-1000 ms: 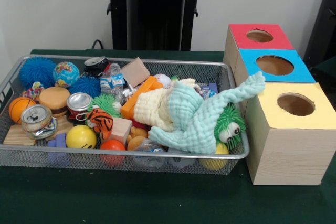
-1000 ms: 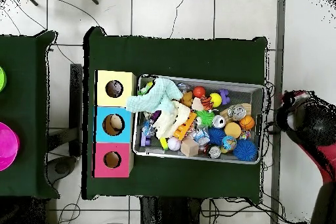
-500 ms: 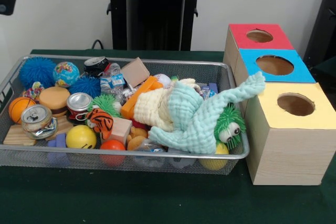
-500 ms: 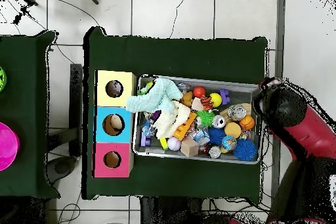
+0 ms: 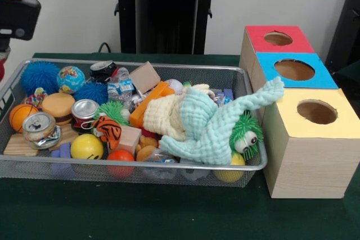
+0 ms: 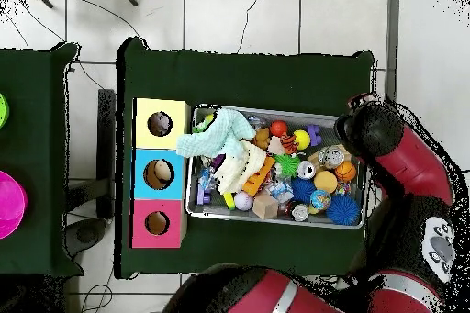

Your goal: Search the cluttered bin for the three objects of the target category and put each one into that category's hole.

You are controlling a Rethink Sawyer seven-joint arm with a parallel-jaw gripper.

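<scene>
Overhead view: red-and-black arm arrives above wire-mesh bin; search step pending. End effector state cannot be determined; descend next.

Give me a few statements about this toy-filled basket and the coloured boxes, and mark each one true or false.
1. The mint green cloth drapes over the wire basket's edge towards the yellow box. True.
2. The three boxes have square holes. False: each hole is round.
3. The blue box sits between the red box and the yellow one. True.
4. The robot arm is above the box end of the basket. False: in the overhead view it is over the end farthest from the boxes.
5. A yellow smiley ball lies near the basket's front rim. True.
</scene>
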